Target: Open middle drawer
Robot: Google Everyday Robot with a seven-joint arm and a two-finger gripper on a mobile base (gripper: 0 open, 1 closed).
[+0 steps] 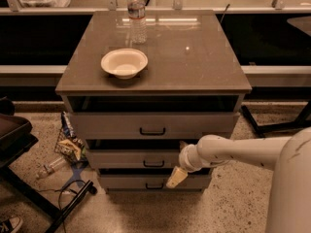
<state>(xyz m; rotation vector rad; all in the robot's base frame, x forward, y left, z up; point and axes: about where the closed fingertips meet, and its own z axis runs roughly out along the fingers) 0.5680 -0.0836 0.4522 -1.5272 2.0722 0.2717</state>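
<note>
Speckled floor surrounds a grey cabinet (223, 123) with three stacked drawers. On its tabletop (194, 62) sit a white bowl (124, 62) near the left front and a water bottle (137, 13) farther back. The middle drawer (126, 158) lies between the wider top drawer (107, 125) and the narrower bottom drawer (126, 181) — its black handle (153, 164) sits at the centre of its front. A white arm (238, 152) reaches in from the right, its wrist before the middle drawer's right end. The gripper (176, 177) points down-left, over the bottom drawer's front, right of the handle — it is spread fully open.
</note>
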